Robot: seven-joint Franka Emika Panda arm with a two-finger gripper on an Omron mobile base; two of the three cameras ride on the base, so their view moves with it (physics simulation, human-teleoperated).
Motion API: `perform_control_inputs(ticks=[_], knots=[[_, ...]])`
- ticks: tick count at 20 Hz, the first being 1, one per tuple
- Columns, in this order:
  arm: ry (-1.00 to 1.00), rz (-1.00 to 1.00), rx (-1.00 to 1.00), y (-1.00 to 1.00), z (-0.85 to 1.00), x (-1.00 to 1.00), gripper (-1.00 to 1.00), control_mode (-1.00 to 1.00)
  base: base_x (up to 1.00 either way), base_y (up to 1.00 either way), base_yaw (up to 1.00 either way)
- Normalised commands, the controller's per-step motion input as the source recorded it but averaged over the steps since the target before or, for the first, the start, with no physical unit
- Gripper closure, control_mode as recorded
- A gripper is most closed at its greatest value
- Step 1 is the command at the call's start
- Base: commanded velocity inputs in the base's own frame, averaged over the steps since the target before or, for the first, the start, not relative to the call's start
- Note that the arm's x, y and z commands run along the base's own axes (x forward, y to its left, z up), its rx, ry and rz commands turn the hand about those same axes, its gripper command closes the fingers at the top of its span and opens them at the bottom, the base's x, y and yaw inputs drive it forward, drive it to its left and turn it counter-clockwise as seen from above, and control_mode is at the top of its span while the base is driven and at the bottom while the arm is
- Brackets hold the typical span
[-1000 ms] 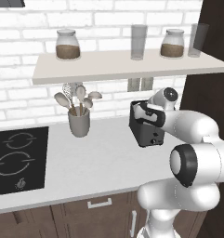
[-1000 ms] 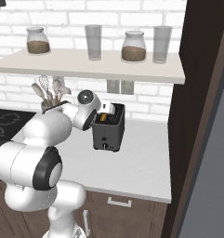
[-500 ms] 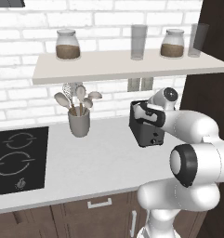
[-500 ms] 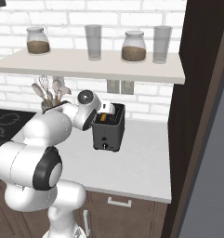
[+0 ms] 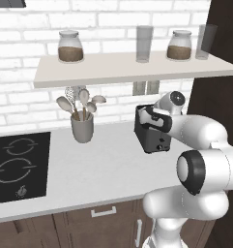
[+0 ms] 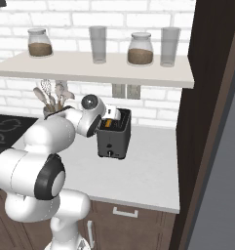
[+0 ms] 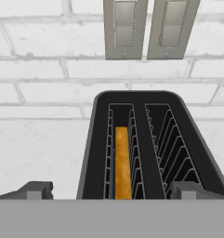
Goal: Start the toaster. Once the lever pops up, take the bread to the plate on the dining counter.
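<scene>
Bread upright in toaster left slot; pincer wide.

The arm hides the toaster's right side; its lever cannot be made out.

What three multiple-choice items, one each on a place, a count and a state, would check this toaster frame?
1. Where is the bread?
A. in the left slot of the toaster, as the hand view shows it
B. on the counter
C. on the shelf

2. How many jars stand on the shelf?
A. one
B. two
C. four

3. How is the gripper?
A. shut on the bread
B. shut, empty
C. open

Key: 1 A, orange edge down in that slot; 2 B, two brown-filled jars beside two glasses; 3 C, fingertips stand wide apart over the toaster.
</scene>
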Motion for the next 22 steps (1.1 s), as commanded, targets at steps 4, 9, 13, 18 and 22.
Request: perform_control_inputs(ticks=[4,9,13,18,22], knots=[[0.0,0.0,0.0,0.0,0.0,0.0,-1.0,-1.0,0.0,0.0,0.0],[0.0,0.0,0.0,0.0,0.0,0.0,-1.0,-1.0,0.0,0.0,0.0],[0.0,0.0,0.0,0.0,0.0,0.0,-1.0,-1.0,0.0,0.0,0.0],[0.0,0.0,0.0,0.0,0.0,0.0,-1.0,-1.0,0.0,0.0,0.0],[0.0,0.0,0.0,0.0,0.0,0.0,-1.0,-1.0,0.0,0.0,0.0]])
